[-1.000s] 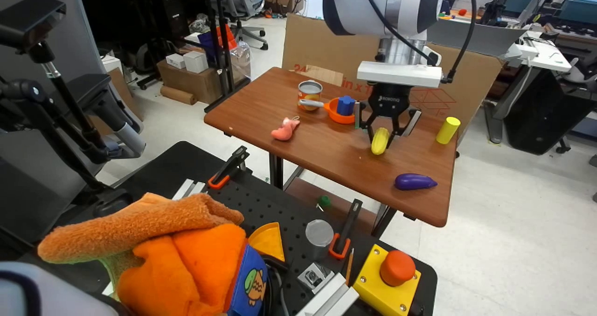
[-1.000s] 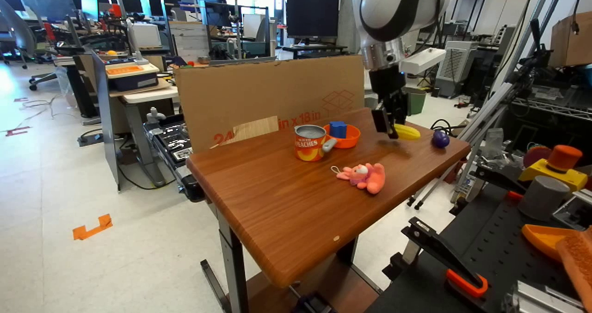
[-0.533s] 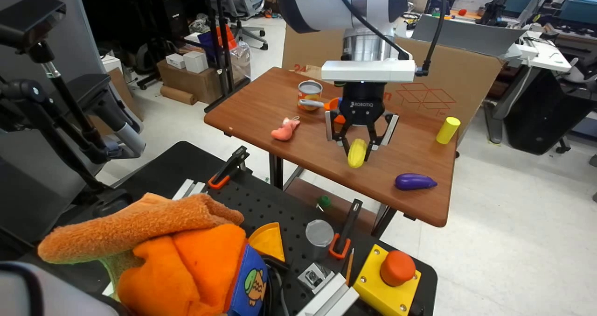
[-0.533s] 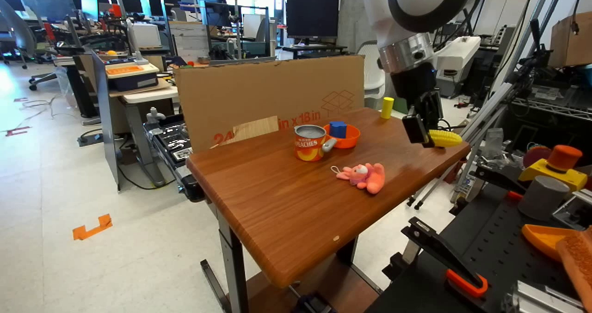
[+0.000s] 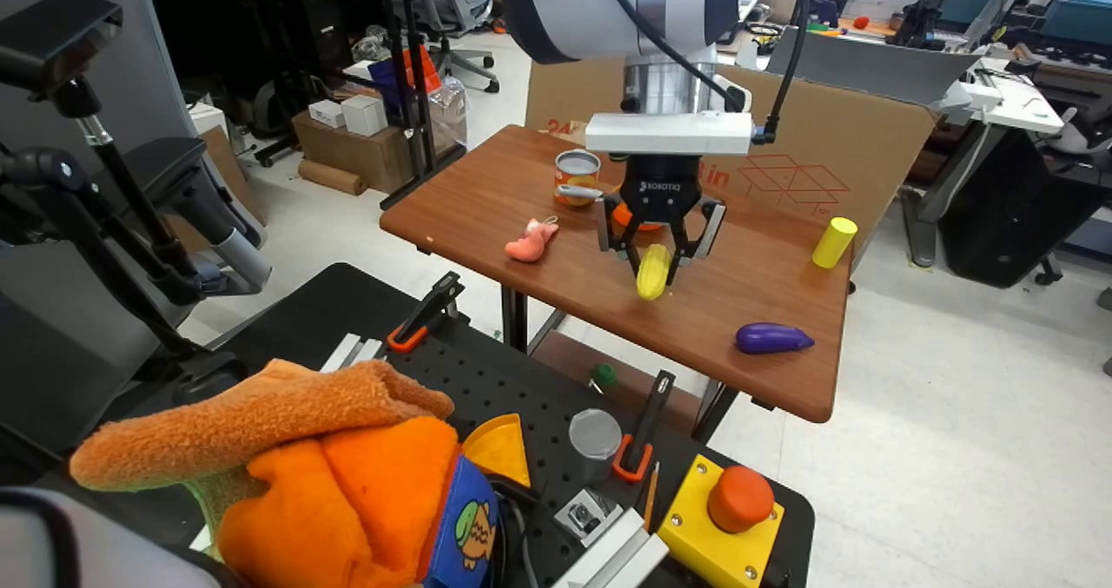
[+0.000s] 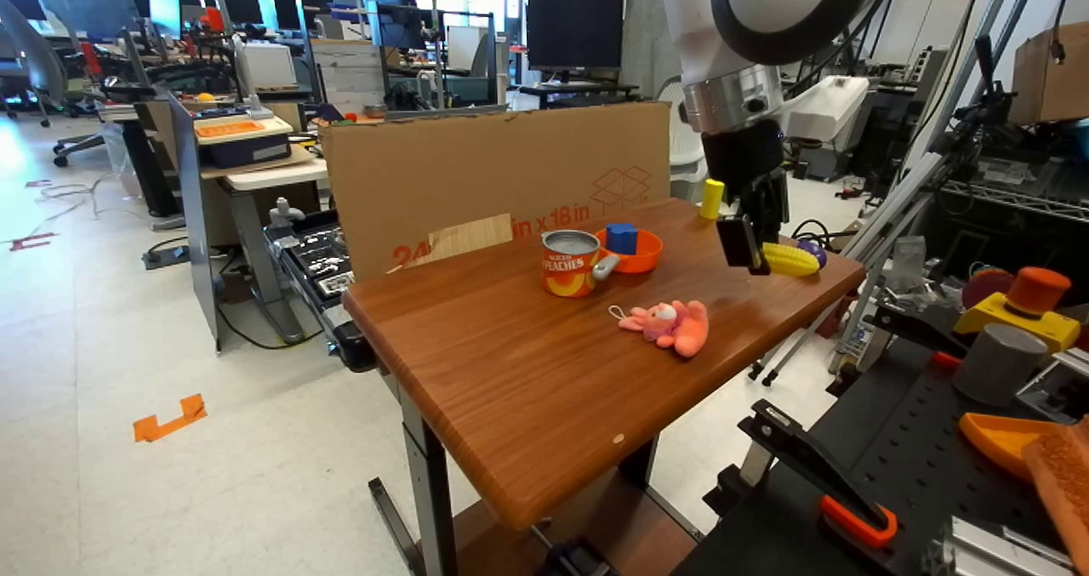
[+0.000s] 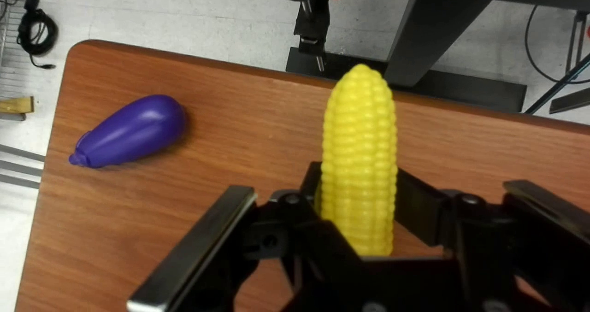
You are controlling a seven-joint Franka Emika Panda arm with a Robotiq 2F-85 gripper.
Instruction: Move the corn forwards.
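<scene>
The corn (image 5: 653, 273) is a small yellow toy cob, held over the brown wooden table (image 5: 738, 284). It also shows in an exterior view (image 6: 789, 259), where it seems slightly above the tabletop with the eggplant behind its tip. My gripper (image 5: 656, 268) is shut on the corn, with a finger on each side. In the wrist view the corn (image 7: 359, 160) points away from the gripper (image 7: 357, 197), and its tip overlaps the table's edge. Its lower end is partly hidden by the gripper.
A purple eggplant (image 5: 773, 338) lies near the table corner. An upright yellow block (image 5: 835, 242) stands at the side. A peach can (image 6: 570, 263), an orange pan (image 6: 642, 257) holding a blue block (image 6: 621, 238), and a pink plush toy (image 6: 668, 325) are on the table. Cardboard (image 6: 502, 176) stands behind.
The gripper carried the corn leftward and nearer the table's front edge in an exterior view, then back slightly from that edge in the last half second. The grip stayed shut.
</scene>
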